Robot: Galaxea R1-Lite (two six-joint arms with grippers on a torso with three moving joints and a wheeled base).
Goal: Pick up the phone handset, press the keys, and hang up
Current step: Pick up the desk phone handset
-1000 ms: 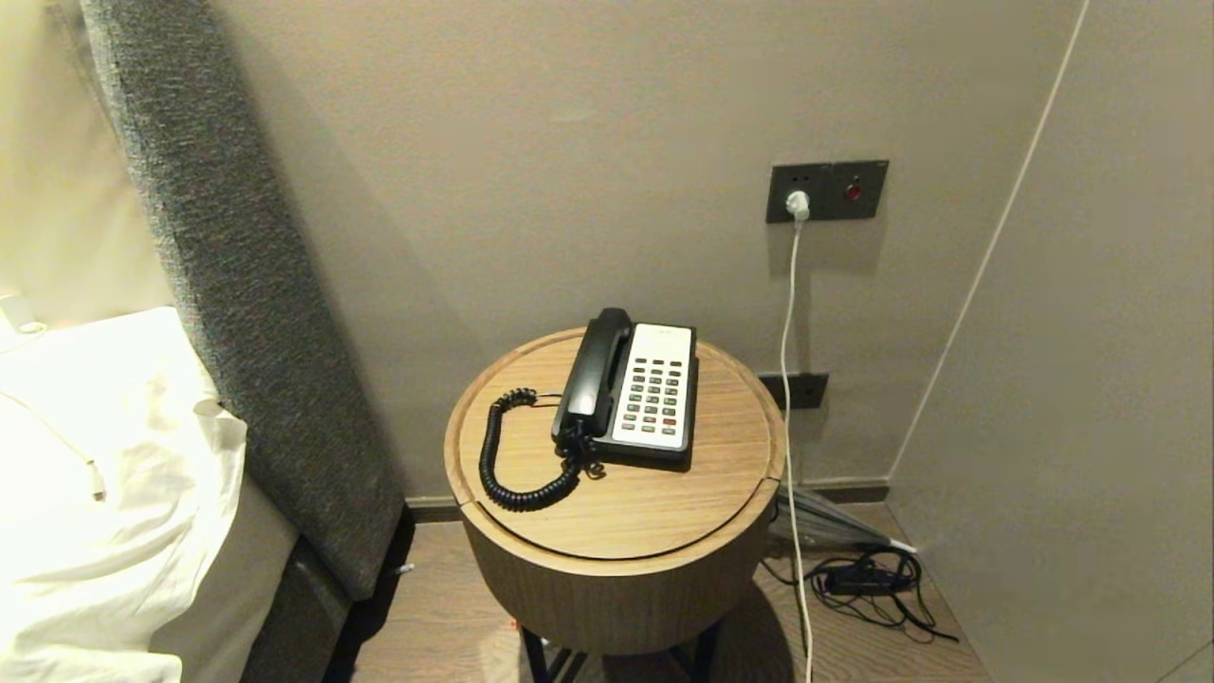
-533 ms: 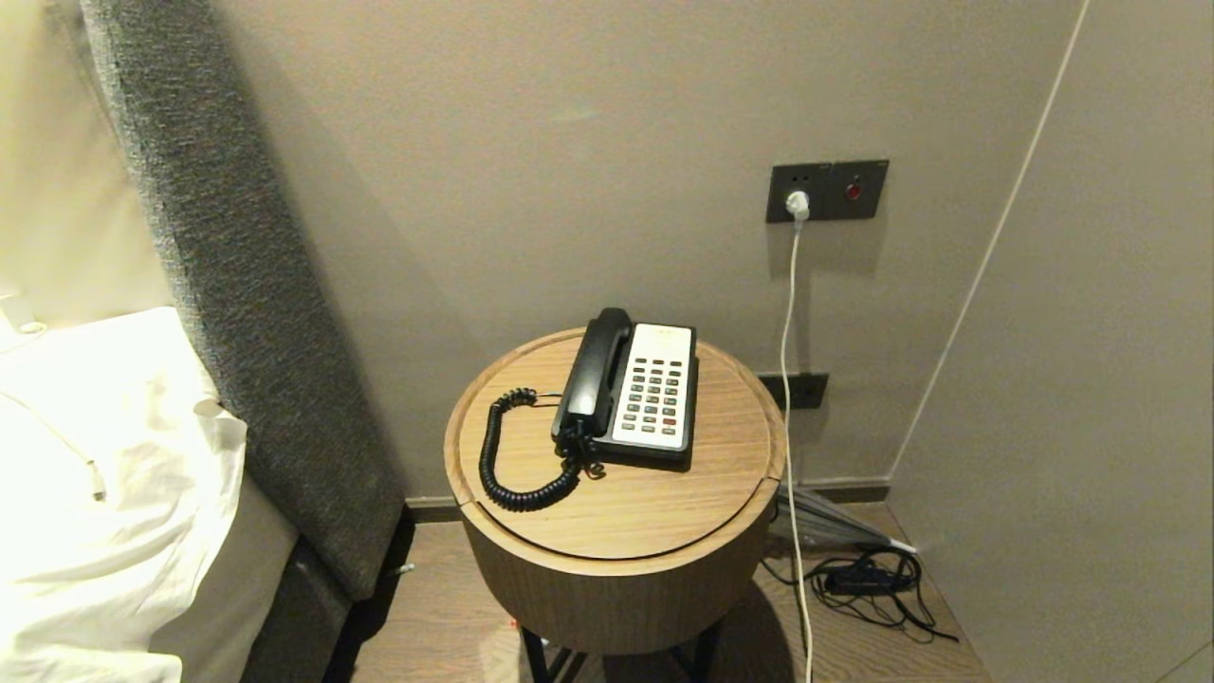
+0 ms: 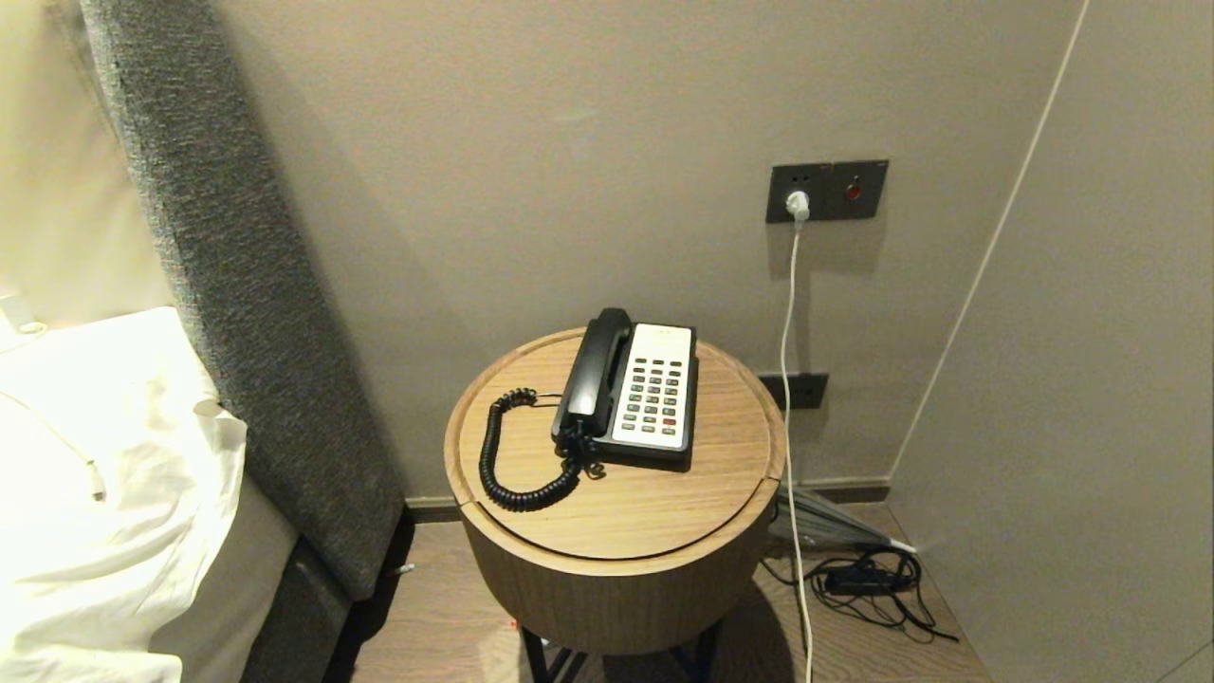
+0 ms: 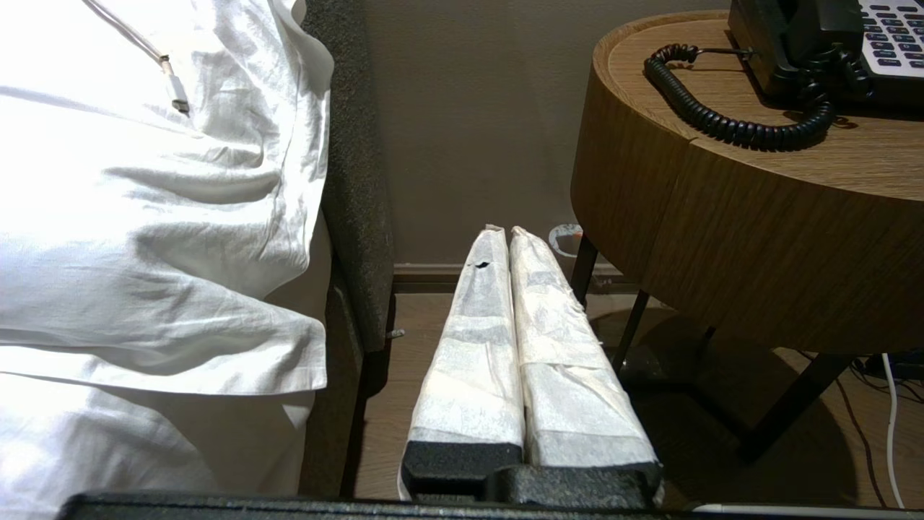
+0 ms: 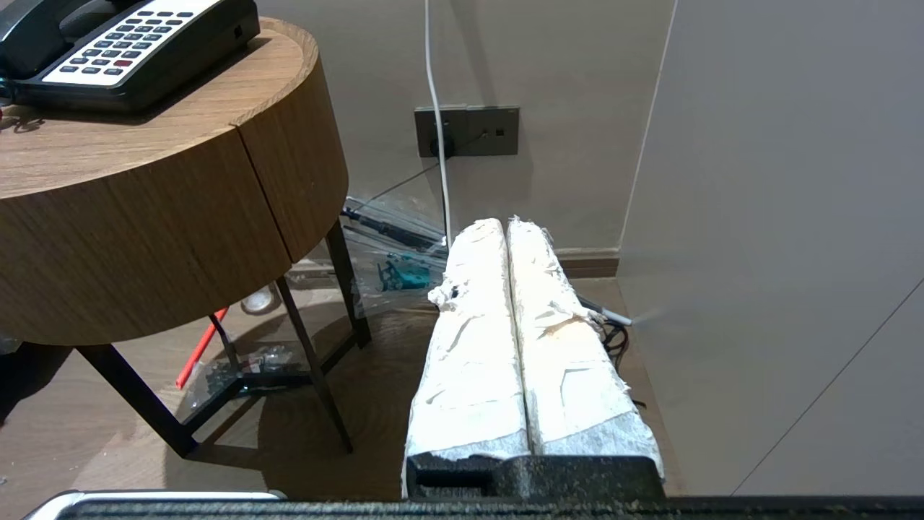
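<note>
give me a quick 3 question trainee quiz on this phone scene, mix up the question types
1. True or false: the phone handset rests on the phone base.
2. Multiple choice: the coiled cord lies on which side of the base in the head view? A) left B) right C) behind it
3. Short answer: how do the fingers of the left gripper and the right gripper stand, and are they holding anything?

Key
1. True.
2. A.
3. Both are shut and empty, low beside the round table, away from the phone.
</note>
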